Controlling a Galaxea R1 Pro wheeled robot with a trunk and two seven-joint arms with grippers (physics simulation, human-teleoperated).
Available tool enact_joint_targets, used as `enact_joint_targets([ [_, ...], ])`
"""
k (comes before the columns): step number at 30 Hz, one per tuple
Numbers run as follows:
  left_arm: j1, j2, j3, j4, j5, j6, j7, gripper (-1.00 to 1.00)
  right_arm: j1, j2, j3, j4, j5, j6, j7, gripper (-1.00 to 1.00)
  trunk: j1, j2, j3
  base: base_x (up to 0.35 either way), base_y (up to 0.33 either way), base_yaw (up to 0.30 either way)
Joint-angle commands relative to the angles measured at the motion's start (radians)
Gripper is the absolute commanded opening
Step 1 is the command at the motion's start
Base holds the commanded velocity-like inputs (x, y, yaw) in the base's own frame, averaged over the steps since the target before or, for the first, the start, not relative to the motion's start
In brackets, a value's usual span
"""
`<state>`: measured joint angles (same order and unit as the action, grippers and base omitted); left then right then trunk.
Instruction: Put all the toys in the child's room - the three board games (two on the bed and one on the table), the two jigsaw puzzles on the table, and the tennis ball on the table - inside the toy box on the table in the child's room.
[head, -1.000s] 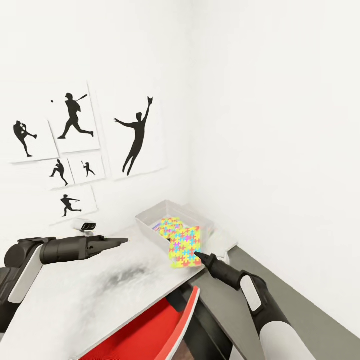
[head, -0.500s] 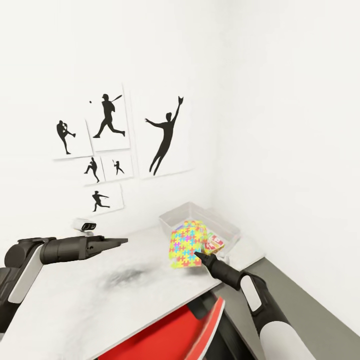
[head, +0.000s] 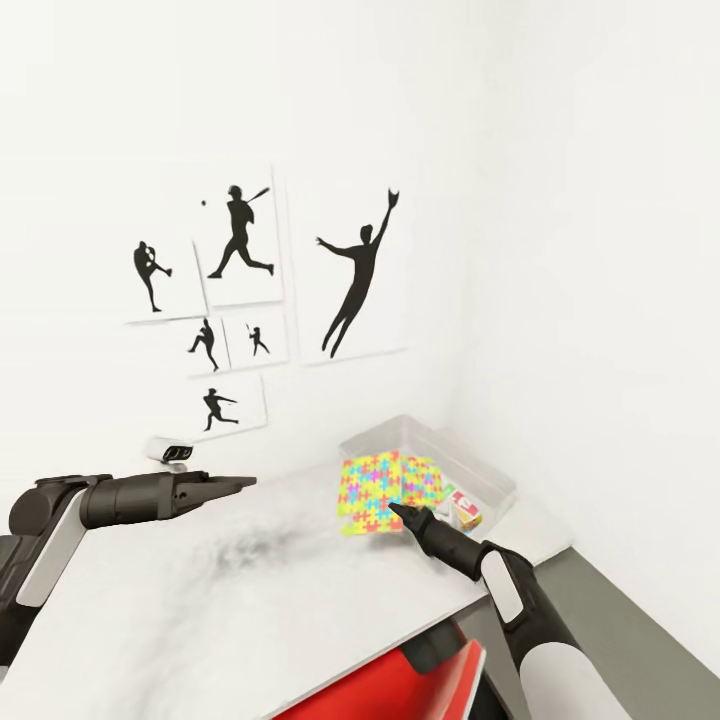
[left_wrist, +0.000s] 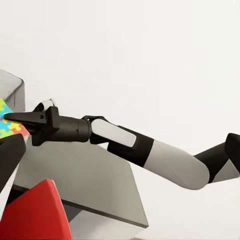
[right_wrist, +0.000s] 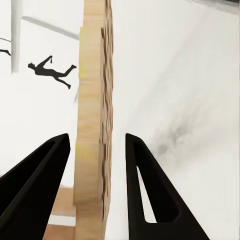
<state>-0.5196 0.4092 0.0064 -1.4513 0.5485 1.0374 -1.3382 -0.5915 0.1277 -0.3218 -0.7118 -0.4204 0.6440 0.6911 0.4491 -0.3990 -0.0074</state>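
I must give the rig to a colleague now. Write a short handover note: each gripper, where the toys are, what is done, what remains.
Right gripper: holds a jigsaw puzzle upright by its edge, above the table, just in front of the toy box.
Left gripper: holds nothing, fingers wide open, hovering over the table.
Done: another jigsaw puzzle and a red-and-white box already lie in the toy box.
Left: drop the held puzzle in. The tennis ball and the other board games cannot be confirmed from here.

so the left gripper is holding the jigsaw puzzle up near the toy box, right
Not the left. In the head view the right gripper holds the jigsaw puzzle upright beside the toy box; the left gripper is apart from it, holding nothing.
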Motion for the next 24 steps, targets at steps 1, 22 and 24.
enact_joint_targets([
  [1, 0.000, 0.000, -0.001, 0.000, 0.003, 0.009, -0.001, 1.00, -0.001, 0.001, -0.005, 0.000, -0.001, 0.006, 0.002, -1.00, 0.001, -0.001, -0.001, 0.233, 0.001, 0.003],
  [22, 0.000, 0.000, -0.002, 0.000, 0.004, 0.009, -0.001, 1.00, -0.001, 0.000, -0.006, -0.002, -0.001, 0.006, 0.004, -1.00, 0.001, -0.001, -0.001, 0.073, 0.000, 0.000],
  [24, 0.000, 0.000, -0.002, 0.000, 0.004, 0.009, -0.001, 1.00, -0.001, 0.000, -0.006, -0.002, -0.001, 0.006, 0.004, -1.00, 0.001, -0.001, -0.001, 0.000, 0.000, 0.000],
])
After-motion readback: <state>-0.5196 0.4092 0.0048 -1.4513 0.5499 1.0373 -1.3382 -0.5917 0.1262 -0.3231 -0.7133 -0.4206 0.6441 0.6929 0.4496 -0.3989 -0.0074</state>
